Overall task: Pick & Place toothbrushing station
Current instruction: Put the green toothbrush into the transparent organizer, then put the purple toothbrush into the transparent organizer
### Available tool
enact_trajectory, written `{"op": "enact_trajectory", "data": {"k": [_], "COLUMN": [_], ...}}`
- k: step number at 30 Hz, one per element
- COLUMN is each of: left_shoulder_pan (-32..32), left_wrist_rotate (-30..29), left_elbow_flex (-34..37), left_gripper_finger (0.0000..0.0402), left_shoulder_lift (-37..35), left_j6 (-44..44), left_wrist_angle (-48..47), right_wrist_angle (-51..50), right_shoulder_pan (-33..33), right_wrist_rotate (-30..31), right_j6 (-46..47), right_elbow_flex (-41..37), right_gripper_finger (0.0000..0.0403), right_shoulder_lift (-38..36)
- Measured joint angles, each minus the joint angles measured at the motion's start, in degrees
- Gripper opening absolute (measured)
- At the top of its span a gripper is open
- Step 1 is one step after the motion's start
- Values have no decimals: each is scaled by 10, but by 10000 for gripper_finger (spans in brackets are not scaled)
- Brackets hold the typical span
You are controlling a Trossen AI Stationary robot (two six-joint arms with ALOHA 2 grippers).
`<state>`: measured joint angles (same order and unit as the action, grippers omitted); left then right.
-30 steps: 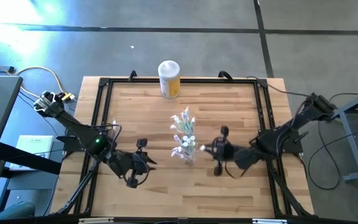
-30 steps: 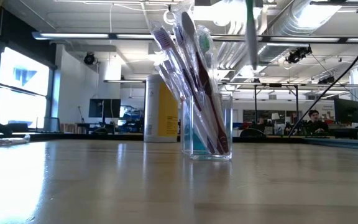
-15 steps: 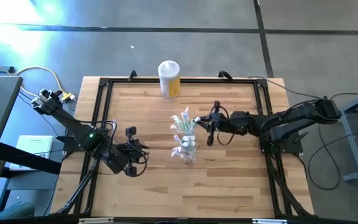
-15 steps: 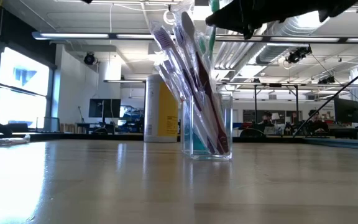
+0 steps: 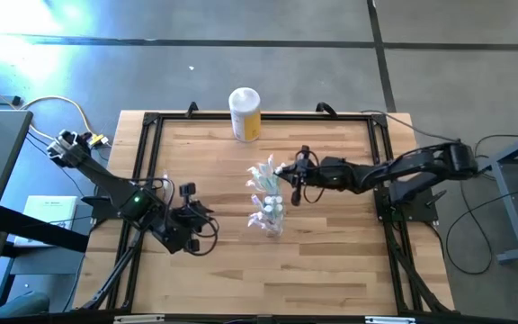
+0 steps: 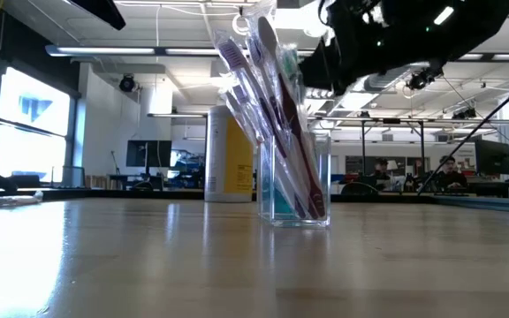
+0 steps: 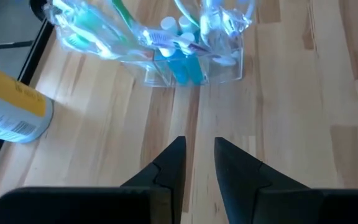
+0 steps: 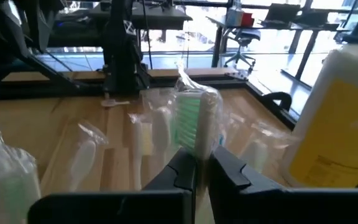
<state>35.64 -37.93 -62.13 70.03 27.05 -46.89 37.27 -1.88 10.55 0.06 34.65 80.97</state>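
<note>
right hand [image 8: 202, 169] holds a wrapped toothbrush [image 8: 197, 127] upright, bristles upward.

A white-lidded yellow canister [image 5: 245, 114] stands on the table [image 5: 331, 261].

right end effector [image 5: 283, 171] swung from desk-front side of the cup [image 5: 272, 220] up to the toothbrush heads, gripping a green-bristled toothbrush [image 8: 197, 122]; left end effector [image 5: 200, 212] shifted slightly.

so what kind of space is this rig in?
Looks like an open-plan lab or workshop: exposed ceiling ducts and strip lights, a row of desks with monitors, and people seated behind the wooden table.
</note>
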Motion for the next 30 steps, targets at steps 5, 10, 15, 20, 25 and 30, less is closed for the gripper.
{"op": "enact_trajectory", "data": {"k": [5,10,15,20,25,30], "left_shoulder_pan": [0,0,0,0,0,-1], "left_wrist_rotate": [0,1,23,24,27,57], "left_elbow_flex": [0,0,0,0,-15,-29], "left_gripper_finger": [79,79,79,79,79,79], "left_shoulder_lift": [14,23,30,38,37,35], "left_j6": [0,4,7,8,91,291], "left_wrist_angle": [0,0,-3,-11,-89,-260], "right_wrist_angle": [31,20,9,9,11,12], "right_shoulder_pan": [-4,-9,-9,-9,2,40], "right_wrist_rotate": [10,13,15,17,58,123], "right_j6": [6,38,59,61,27,-17], "right_elbow_flex": [0,0,0,0,0,0], "right_gripper_finger": [11,26,75,141,194,212], "right_shoulder_lift": [44,57,57,57,30,-15]}}
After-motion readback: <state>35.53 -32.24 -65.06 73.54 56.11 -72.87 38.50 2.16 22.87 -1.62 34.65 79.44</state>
